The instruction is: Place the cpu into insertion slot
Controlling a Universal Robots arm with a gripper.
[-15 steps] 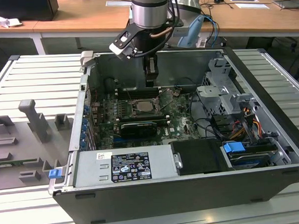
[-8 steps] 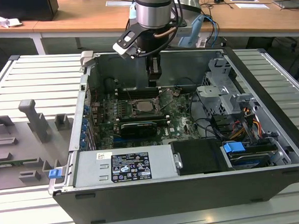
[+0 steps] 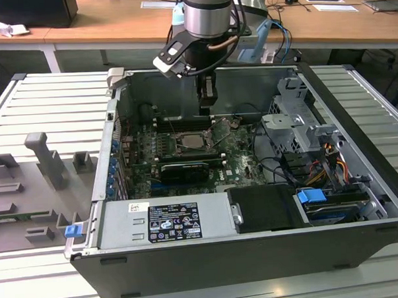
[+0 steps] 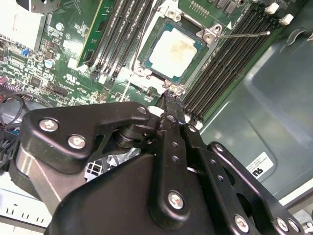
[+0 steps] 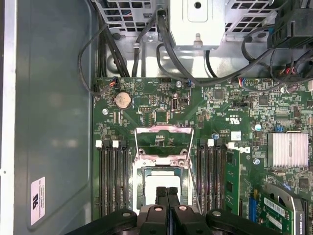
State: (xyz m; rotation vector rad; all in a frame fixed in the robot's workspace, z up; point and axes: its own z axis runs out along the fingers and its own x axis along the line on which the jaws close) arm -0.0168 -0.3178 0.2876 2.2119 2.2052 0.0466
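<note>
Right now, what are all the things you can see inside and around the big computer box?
computer case: one, black, open on the ribbed table
insertion slot: one, dark with shiny frame, on the green board
cpu: one, pale silver, lying in the insertion slot
memory slots: several, black, both sides of the slot
power supply: one, silver, along one case wall
graphics card: one, black, between slot and power supply
gripper: one, black, shut, over the cpu

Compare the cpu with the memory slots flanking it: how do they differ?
The cpu is a pale silver square; the memory slots are long, narrow and black. The cpu is one piece lying inside the insertion slot; the memory slots run in parallel rows on both sides. Both sit on the green motherboard.
</note>
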